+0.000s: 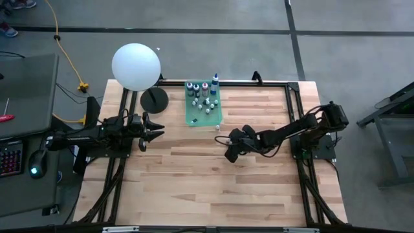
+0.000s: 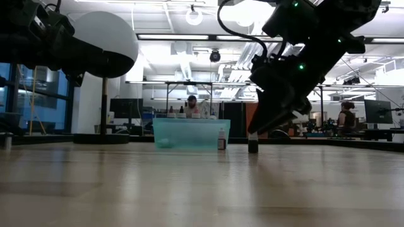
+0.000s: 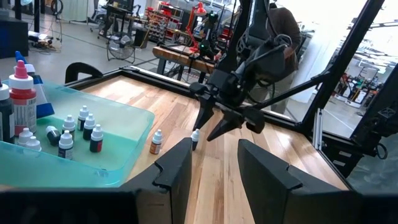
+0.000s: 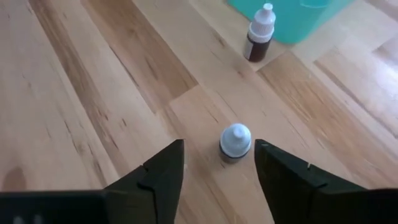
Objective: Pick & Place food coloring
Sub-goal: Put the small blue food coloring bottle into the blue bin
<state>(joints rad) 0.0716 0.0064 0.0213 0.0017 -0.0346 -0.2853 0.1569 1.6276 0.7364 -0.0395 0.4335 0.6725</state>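
Several tiny white-capped food coloring bottles stand in the translucent green tray (image 1: 194, 116) at the table's far middle, also seen in the left wrist view (image 3: 74, 134). One brown bottle (image 4: 259, 38) stands on the wood just beside the tray. Another small dark bottle (image 4: 236, 142) stands upright on the table, nearer the middle. My right gripper (image 4: 217, 149) is open and low over this bottle, one finger on either side, a gap showing on both sides. My left gripper (image 1: 155, 133) hovers open at the table's left, pointing toward the tray.
A big white ball-shaped lamp (image 1: 136, 66) on a round black base (image 1: 154, 99) stands at the far left, close to the tray. Bare wood lies toward the near edge. A black frame runs round the table. People sit in the room behind.
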